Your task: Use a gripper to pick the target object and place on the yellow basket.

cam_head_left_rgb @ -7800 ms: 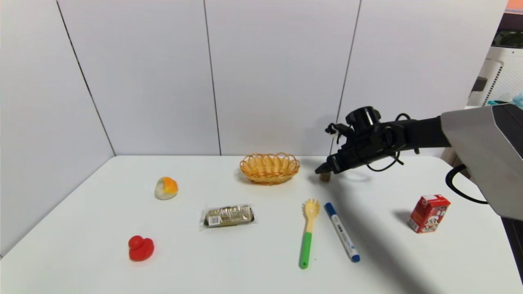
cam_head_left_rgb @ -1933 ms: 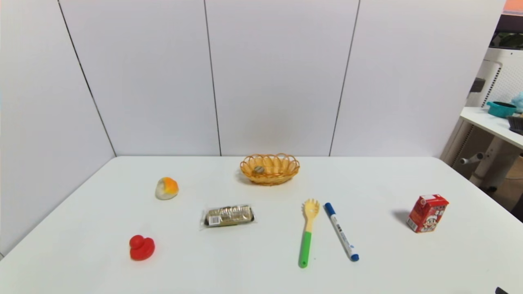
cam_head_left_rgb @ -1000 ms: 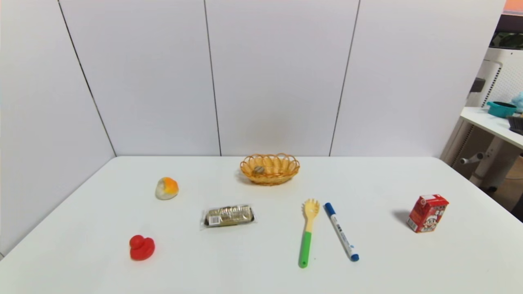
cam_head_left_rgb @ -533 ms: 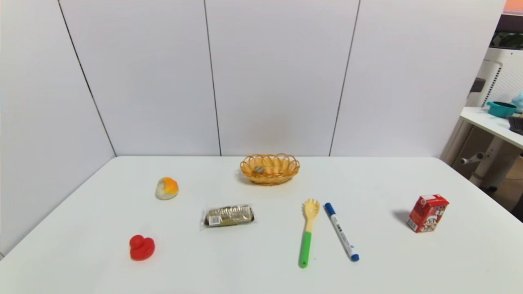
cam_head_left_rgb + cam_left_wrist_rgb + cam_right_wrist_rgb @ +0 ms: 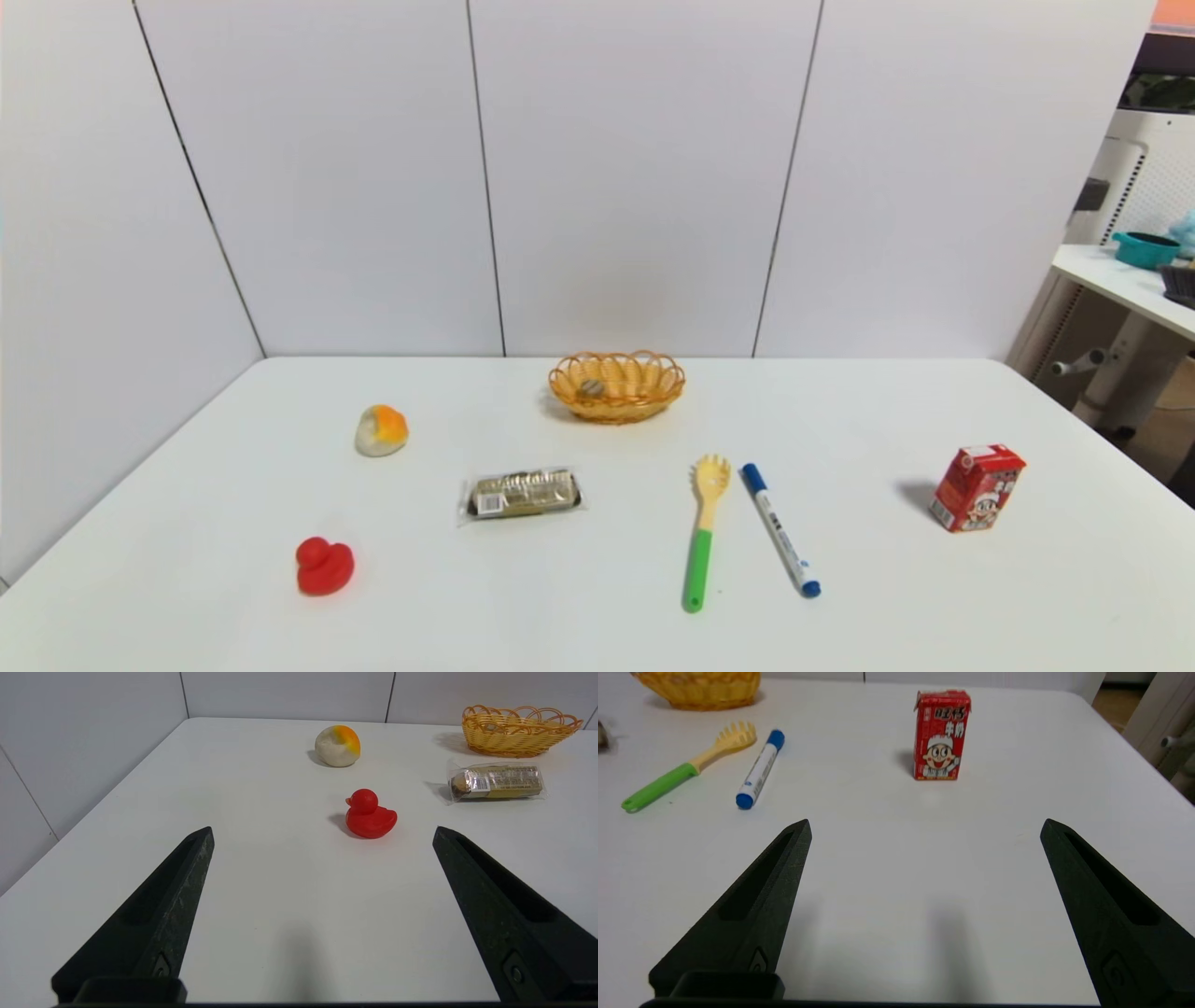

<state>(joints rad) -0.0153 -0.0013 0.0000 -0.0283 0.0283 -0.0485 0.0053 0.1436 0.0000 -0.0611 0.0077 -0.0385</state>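
On the table [image 5: 840, 420] in the head view, neither arm shows. At 12 o'clock of the table sits the yellow basket [image 5: 644, 399], and the target object [image 5: 591, 386] lies inside it, towards its left end, half hidden by the woven rim. A wrapped snack bar [image 5: 522, 493] lies at 7 o'clock from the basket; its label is too small to read.

Low over the near left of the table, the left wrist view shows the left gripper [image 5: 322, 835] held level with its fingers [image 5: 154, 914] spread wide and empty, a red duck [image 5: 370, 815] ahead at 12 o'clock.

Over the near right, the right wrist view shows the right gripper [image 5: 924, 833] likewise level, fingers [image 5: 747, 910] wide apart, holding nothing. Ahead stands a red carton [image 5: 941, 734] bearing a cartoon face and Chinese characters. The basket is cut off at the edge.
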